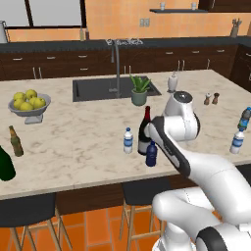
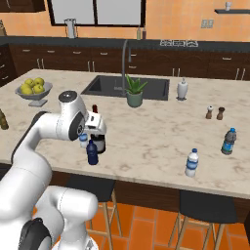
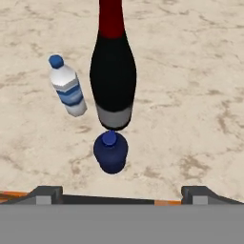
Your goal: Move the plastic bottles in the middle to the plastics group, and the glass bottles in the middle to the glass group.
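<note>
Three bottles stand together near the counter's front edge. The tall dark wine bottle has a red neck and a grey label. Left of it in the hand view is the clear plastic bottle with a blue cap, and in front of it the small dark blue bottle. My gripper is open above and just short of the dark blue bottle, holding nothing. The same trio shows as wine bottle, clear bottle and blue bottle. The brown beer bottle and green bottle stand far left. A clear plastic bottle stands far right.
A fruit bowl sits at the left, with a sink, a potted plant and a white dispenser behind the trio. Salt and pepper shakers and another bottle stand at the right. Stools sit under the counter edge.
</note>
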